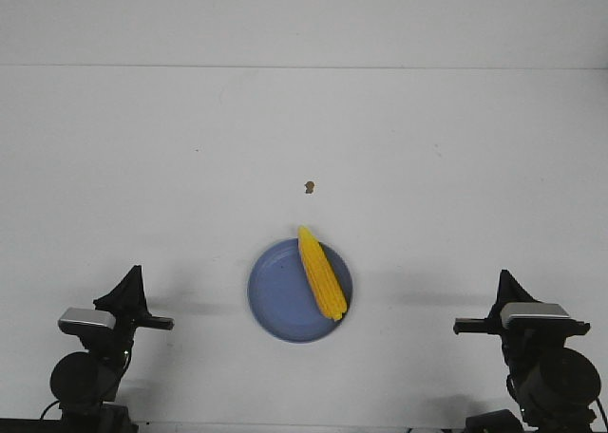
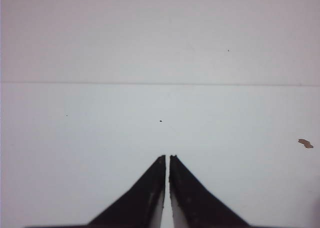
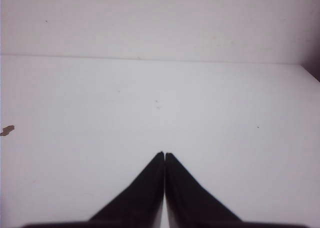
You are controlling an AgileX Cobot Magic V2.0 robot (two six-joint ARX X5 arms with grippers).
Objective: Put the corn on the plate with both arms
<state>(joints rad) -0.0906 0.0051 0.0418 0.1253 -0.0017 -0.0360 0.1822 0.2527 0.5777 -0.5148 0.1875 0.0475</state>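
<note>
White tabletop (image 1: 142, 148) stretches bare around us but for a small brown speck (image 1: 309, 187) beyond the periwinkle-blue plate (image 1: 275, 305). We see the yellow corn cob (image 1: 321, 273) lying across the plate's right half, its tip overhanging the far rim, so we judge the placing done. Our left gripper (image 2: 167, 158) and right gripper (image 3: 164, 154) sit well apart from it at the near edge, fingertips pressed together on nothing, likely parked.
</note>
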